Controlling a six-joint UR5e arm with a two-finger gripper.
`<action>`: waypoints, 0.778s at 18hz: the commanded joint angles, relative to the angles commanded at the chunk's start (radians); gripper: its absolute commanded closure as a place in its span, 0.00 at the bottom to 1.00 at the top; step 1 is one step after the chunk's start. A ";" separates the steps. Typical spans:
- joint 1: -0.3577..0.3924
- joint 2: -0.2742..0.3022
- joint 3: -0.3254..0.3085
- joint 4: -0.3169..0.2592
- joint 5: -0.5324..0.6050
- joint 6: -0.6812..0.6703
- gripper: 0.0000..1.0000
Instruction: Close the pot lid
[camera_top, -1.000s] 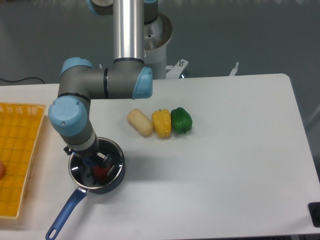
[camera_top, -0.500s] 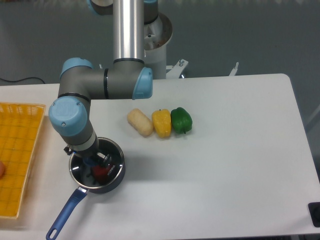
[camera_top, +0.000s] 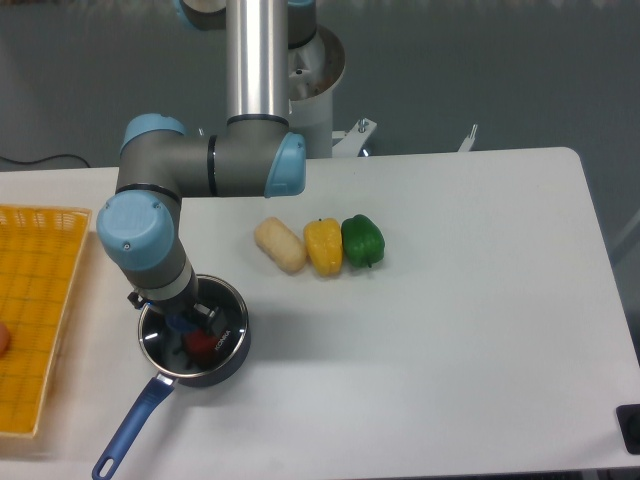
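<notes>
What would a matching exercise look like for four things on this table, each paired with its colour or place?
Things:
1. pot
2. basket
3. green pepper
4. yellow pepper

Descriptions:
A. far left of the table, yellow mesh
B. right end of the row of three foods
C. directly under the arm's wrist, long blue handle
D. middle of the row

Pairs: 1-C, 2-A, 3-B, 4-D
</notes>
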 joint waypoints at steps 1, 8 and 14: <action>0.000 0.008 0.000 0.000 0.000 0.003 0.00; 0.008 0.087 -0.018 -0.002 0.020 0.110 0.00; 0.093 0.147 -0.025 -0.063 0.043 0.340 0.00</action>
